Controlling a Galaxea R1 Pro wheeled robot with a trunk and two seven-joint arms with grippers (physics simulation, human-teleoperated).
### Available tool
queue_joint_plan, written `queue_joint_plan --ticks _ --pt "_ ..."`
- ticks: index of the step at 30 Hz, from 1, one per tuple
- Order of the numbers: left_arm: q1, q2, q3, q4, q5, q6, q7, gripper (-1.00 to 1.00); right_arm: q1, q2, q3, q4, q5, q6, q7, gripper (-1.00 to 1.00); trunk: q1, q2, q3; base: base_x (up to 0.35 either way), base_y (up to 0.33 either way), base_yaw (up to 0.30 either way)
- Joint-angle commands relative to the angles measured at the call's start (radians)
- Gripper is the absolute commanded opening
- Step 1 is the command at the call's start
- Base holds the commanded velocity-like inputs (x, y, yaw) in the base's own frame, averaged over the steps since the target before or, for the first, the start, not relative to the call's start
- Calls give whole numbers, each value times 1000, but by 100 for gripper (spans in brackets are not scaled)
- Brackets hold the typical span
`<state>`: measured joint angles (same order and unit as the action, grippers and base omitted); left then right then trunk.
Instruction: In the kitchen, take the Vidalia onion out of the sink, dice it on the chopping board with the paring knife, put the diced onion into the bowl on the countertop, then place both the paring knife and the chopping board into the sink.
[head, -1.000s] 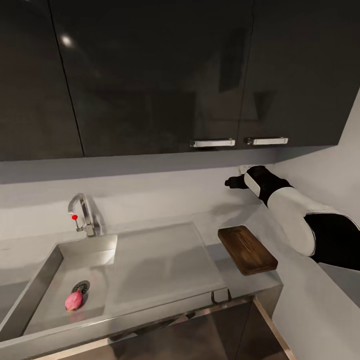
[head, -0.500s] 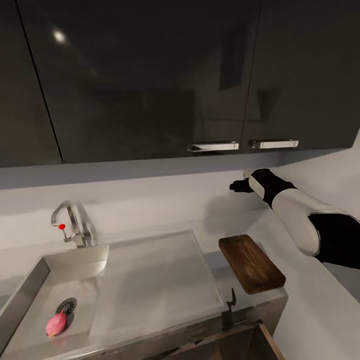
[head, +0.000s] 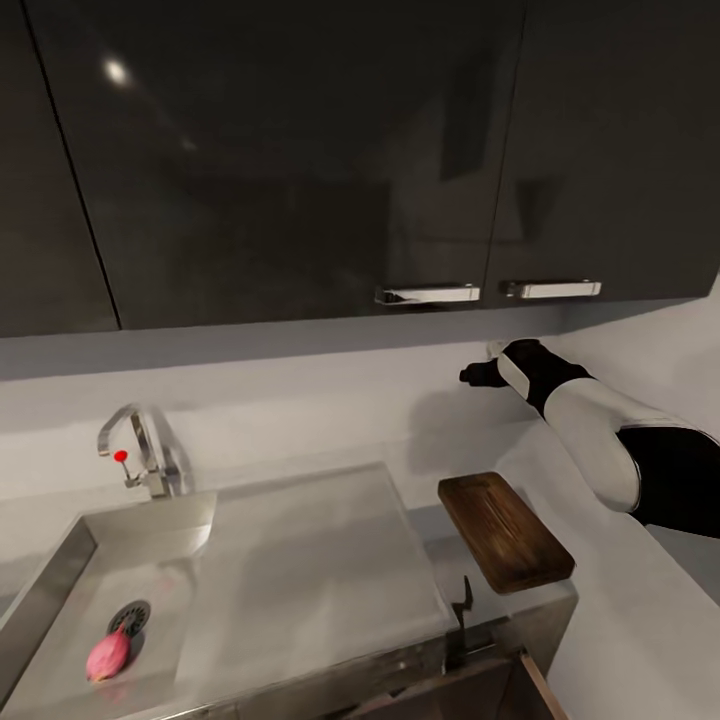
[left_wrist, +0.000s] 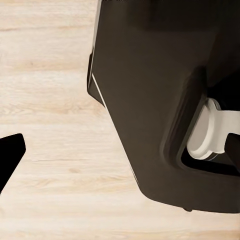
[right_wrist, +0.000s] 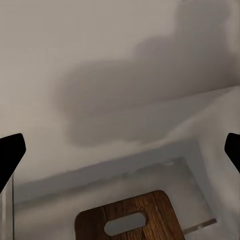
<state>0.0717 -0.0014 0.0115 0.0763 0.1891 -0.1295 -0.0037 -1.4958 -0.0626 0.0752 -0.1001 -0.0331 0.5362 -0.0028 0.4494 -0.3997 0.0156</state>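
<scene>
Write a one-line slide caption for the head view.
Pink onion lies by the drain in the steel sink; wooden chopping board waits on the counter as the right hand reaches toward the back wall.

We see a pale grey countertop (head: 620, 640) running along the wall, with a steel sink (head: 300, 560) set into it. A dark wooden chopping board (head: 505, 532) lies flat on the counter just right of the sink's drainer. In the sink basin, a pink Vidalia onion (head: 108, 654) rests beside the drain (head: 132, 614). A faucet (head: 140, 450) stands behind the basin.
</scene>
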Motion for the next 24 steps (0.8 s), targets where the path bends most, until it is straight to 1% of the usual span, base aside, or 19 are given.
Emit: queue_joint_plan --ticks 1,8,20,24 --pt "0 0 1 2 6 -5 -1 100 0 0 8 -1 -4 5 0 100 1 0 0 196 0 0" --pt "0 0 1 2 6 -5 -1 100 0 0 8 1 -4 6 0 100 1 0 0 177 -5 0" --pt "0 2 1 2 6 -6 1 100 1 -2 8 19 -4 4 2 100 1 0 0 18 0 0" --pt "0 3 1 2 6 -8 -1 100 1 -1 8 22 -4 4 3 100 1 0 0 151 -42 0"
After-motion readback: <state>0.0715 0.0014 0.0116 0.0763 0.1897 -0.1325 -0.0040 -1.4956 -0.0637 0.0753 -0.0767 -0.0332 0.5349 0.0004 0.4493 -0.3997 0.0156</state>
